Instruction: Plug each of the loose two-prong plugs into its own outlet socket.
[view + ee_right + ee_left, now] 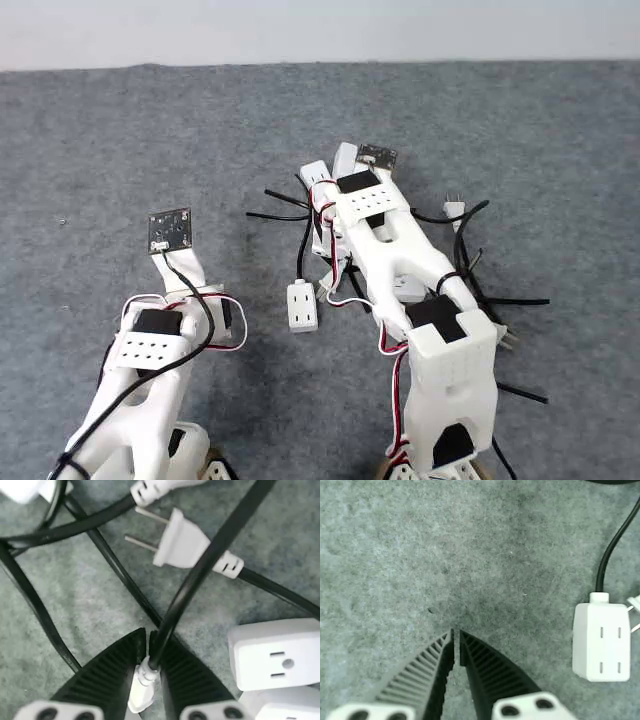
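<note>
The left claw (454,639) hovers pinched narrow and empty over the grey bench (420,555), near the white outlet block (600,642). Beyond that block, the right claw (148,639) grips a white plug (141,685) on a black cord (200,575). A second loose plug (182,540) lies farther on.

Soft, even light falls from above on the grey surface (120,130), and the shadows beside the arms (400,260) are faint. In the left wrist view a dim patch lies ahead of the fingers (485,665) and the white outlet block (600,640) glares pale. The black cord (200,570) carries a thin sheen.
</note>
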Available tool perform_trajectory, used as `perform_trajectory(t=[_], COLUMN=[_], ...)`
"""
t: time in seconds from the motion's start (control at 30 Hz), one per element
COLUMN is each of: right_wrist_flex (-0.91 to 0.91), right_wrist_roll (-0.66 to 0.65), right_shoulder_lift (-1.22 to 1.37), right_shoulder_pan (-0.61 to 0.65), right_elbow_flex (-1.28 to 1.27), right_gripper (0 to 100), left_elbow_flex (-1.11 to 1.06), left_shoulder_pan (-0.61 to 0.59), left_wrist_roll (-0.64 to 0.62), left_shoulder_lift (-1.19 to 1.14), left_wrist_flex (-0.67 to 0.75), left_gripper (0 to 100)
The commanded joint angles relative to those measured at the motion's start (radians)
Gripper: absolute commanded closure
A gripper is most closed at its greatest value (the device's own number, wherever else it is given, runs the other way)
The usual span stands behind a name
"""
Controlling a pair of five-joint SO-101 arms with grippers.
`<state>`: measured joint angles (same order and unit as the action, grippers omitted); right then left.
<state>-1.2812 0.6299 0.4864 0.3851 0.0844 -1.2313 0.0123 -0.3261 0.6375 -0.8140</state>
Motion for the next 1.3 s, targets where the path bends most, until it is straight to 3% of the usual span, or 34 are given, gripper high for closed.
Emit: perform_trajectory(t=[0.0,0.2,0.4,0.6,0.67,0.87,1.07,1.2,1.27], right_wrist_flex=[-0.022,-0.058,-0.124,-0.093,-0.102,-0.22,-0.374,-0.472,-0.499], right_wrist_roll=[-0.064,-0.259,-0.638,-0.793,-0.848,-0.862,-0.812,-0.75,-0.7], right_shoulder_lift=[-0.087,-0.093,-0.084,-0.038,-0.005,0.054,0.041,0.016,0.018], right_shoulder_pan=[-0.002,0.019,0.116,0.039,0.005,-0.001,0.002,0.025,0.053], right_elbow_flex=[0.051,0.057,0.052,0.068,0.084,0.229,0.387,0.404,0.396], right_gripper=[99.1,99.1,99.1,97.9,93.3,75.6,85.1,99.1,97.7], left_elbow_flex=[0.005,0.005,0.004,0.004,0.004,0.004,0.004,0.004,0.004], left_shoulder_pan=[0.002,0.002,0.002,0.002,0.002,0.002,0.002,0.002,0.002], left_wrist_roll=[0.009,0.009,0.009,0.009,0.009,0.009,0.009,0.009,0.009], left_shoulder_lift=[0.003,0.003,0.005,0.005,0.005,0.005,0.005,0.005,0.005], left_wrist_flex=[0.02,0.02,0.02,0.02,0.02,0.02,0.02,0.02,0.02], left_gripper=[98,98,98,98,98,98,98,98,98])
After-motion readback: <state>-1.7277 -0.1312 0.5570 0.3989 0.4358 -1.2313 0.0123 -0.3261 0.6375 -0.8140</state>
